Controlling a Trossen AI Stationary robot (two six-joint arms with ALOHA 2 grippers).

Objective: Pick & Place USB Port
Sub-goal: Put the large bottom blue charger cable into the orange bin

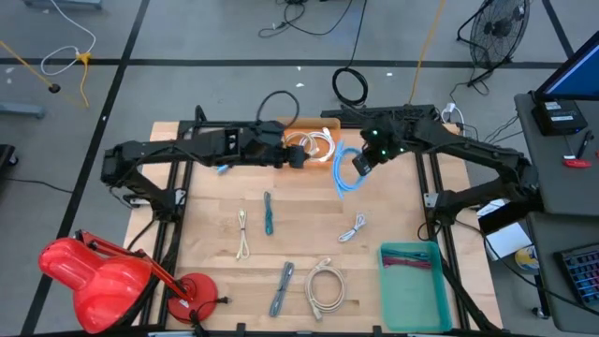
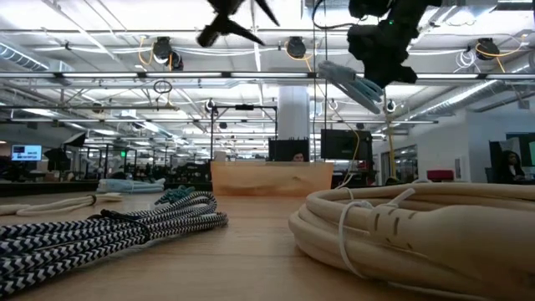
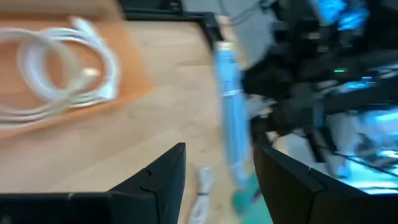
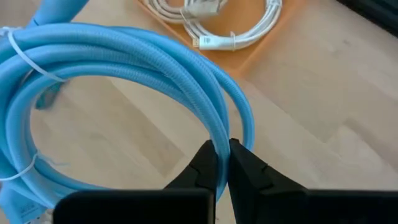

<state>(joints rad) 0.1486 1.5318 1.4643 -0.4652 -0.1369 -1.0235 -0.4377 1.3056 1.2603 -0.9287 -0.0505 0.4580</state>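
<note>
While the left gripper [image 1: 298, 157] hovers with fingers spread and empty over the orange tray [image 1: 301, 124] at the bench's [image 1: 393, 206] twelve o'clock edge, the right gripper [image 1: 361, 163], toward one o'clock, has its fingers pinched on the blue cable coil [image 4: 124, 68], lifted clear. The coil looks light and floppy; gripping one bundled strand seems adequate.

Light-blue cable [image 4: 143, 68], white cable [image 4: 217, 25] on orange tray [image 4: 273, 37], teal bin [image 1: 415, 298].

About eleven cable bundles [image 1: 326, 284] total; one orange tray [image 1: 309, 126]; one teal bin [image 1: 415, 286]
</note>
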